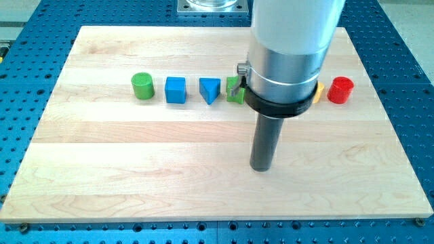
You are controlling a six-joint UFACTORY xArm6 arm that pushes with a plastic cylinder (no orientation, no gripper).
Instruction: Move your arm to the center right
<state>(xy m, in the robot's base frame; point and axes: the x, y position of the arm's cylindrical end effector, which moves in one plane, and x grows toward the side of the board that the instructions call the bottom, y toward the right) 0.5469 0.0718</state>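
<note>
My tip (261, 167) rests on the wooden board (135, 169) a little right of its centre, below the row of blocks and touching none. The row runs across the upper board: a green cylinder (142, 86), a blue cube (175, 89), a blue triangular block (209, 90), a green block (234, 91) partly hidden by my arm, a yellow block (317, 93) mostly hidden behind my arm, and a red cylinder (340, 90) at the right end.
My arm's wide silver body (288, 54) covers part of the upper right of the board. A blue perforated table (413, 81) surrounds the board. A metal mount (210, 7) sits at the view's top.
</note>
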